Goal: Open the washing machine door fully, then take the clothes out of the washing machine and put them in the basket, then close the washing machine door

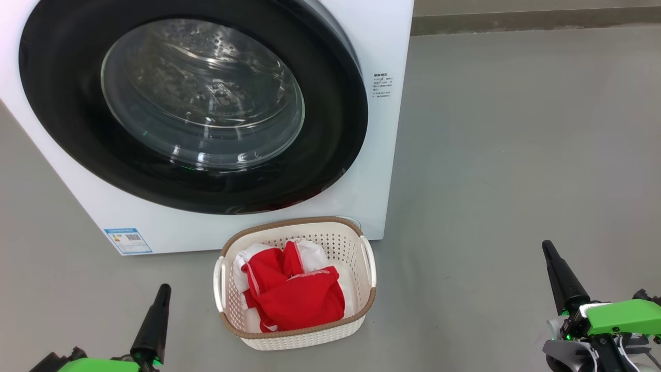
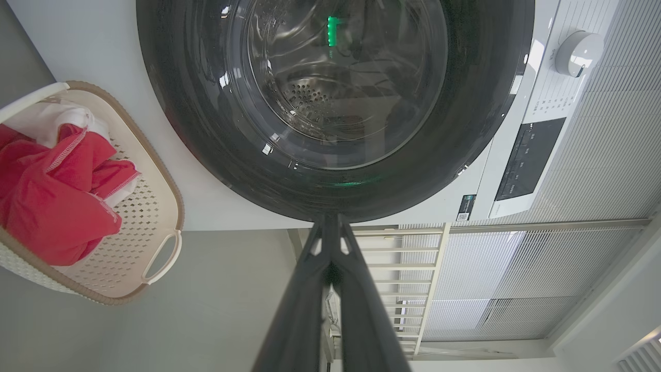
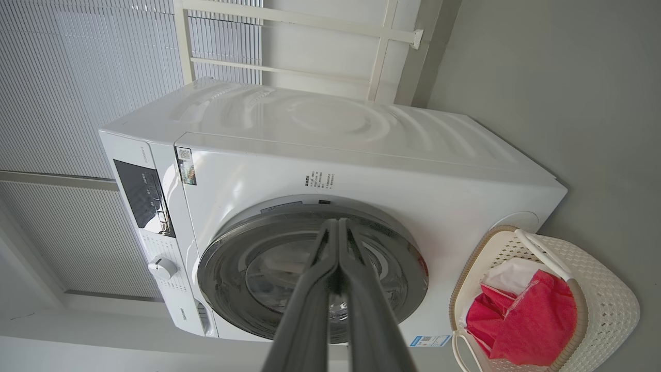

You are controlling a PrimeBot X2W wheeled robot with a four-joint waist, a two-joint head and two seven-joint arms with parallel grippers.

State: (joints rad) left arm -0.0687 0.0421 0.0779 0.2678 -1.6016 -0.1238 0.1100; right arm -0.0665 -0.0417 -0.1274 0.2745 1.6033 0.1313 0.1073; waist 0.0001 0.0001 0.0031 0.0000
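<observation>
The white washing machine (image 1: 382, 155) stands ahead with its black-rimmed round door (image 1: 67, 124) shut flat against the front; the steel drum shows through the glass. Red and white clothes (image 1: 294, 297) lie bunched in the cream basket (image 1: 304, 338) on the floor just before the machine. My left gripper (image 1: 164, 289) is low at the left of the basket, shut and empty, its fingers (image 2: 356, 289) pointing at the door (image 2: 206, 129). My right gripper (image 1: 547, 248) is far right of the basket, shut and empty. The right wrist view has the machine (image 3: 361, 165), door (image 3: 232, 258), basket (image 3: 604, 289) and clothes (image 3: 532, 320).
Grey floor (image 1: 516, 155) spreads to the right of the machine and around the basket. A control panel (image 2: 526, 160) and a white dial (image 2: 578, 51) sit on the machine's front. Ribbed white blinds (image 3: 77, 77) and a window frame stand behind the machine.
</observation>
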